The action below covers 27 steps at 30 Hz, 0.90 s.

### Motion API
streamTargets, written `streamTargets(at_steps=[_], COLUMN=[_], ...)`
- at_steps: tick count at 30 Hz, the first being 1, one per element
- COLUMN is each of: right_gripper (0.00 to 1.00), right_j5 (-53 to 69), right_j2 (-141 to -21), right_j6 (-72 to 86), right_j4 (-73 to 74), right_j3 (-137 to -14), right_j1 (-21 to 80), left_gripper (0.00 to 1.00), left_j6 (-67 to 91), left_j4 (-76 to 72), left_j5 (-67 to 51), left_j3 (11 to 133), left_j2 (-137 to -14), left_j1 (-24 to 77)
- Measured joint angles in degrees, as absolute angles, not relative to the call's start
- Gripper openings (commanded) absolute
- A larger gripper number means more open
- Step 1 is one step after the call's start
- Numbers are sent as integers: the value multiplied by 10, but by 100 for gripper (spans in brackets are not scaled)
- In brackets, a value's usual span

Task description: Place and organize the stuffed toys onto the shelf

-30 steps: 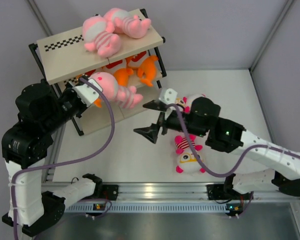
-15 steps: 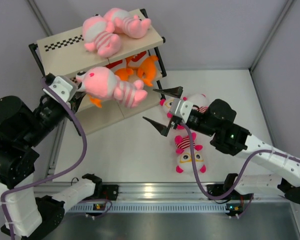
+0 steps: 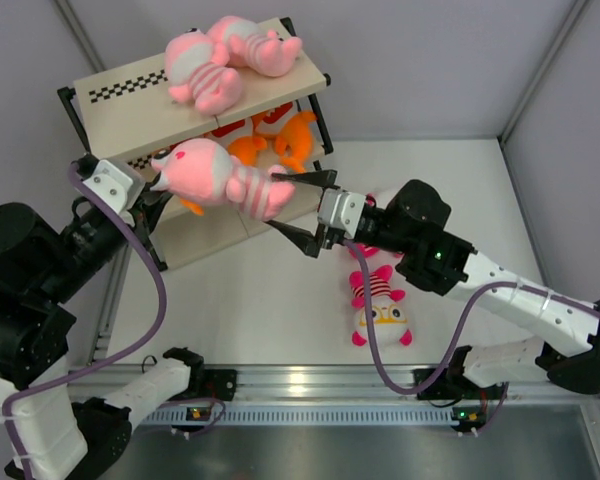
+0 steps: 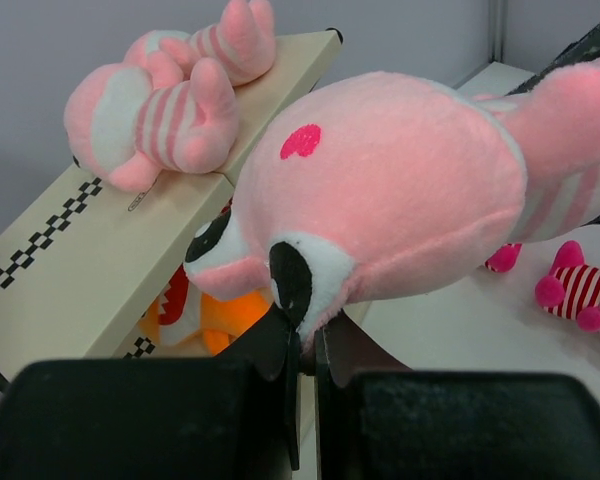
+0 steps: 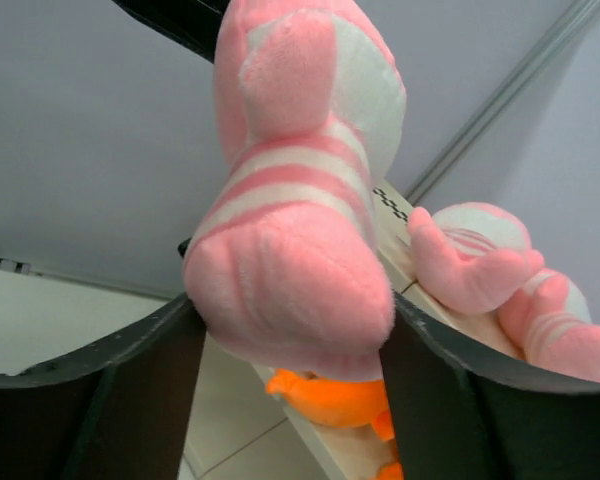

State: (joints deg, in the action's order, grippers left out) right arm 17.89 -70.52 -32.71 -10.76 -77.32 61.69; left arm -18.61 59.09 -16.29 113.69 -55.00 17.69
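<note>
My left claw [image 4: 302, 372] is shut tight on the pink toy [image 3: 220, 178] by its face, up in the air just near the shelf [image 3: 130, 120]. My right claw [image 3: 305, 210] gapes wide around its feet. The shelf's top has room on the left.

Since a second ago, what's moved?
The left gripper, shut on the face of the pink toy, raised it in front of the shelf. The right gripper rose; its open jaws now flank the toy's legs, no grip visible. Unchanged: two pink toys on top, orange ones below, striped toys on the table.
</note>
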Motion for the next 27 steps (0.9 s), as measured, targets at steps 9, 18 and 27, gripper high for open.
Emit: streamTargets(at_steps=[9,18,27], right_gripper=[0,0,0], right_j5=[191,88,-122], right_j2=[-721,-874,-1129], right_j6=[-269,-317,-493], right_j4=[-109,-23,-5], right_j3=[-811,-1077,-1407], right_j1=[625,676,721], left_gripper=[19,99,96], left_j6=[-174,-165,-178], left_j4=[575,531,494], left_j5=[-122,96,250], left_j3=[1113,1034,909], left_j2=[-542,-472,-289], left_j1=[177,156,99])
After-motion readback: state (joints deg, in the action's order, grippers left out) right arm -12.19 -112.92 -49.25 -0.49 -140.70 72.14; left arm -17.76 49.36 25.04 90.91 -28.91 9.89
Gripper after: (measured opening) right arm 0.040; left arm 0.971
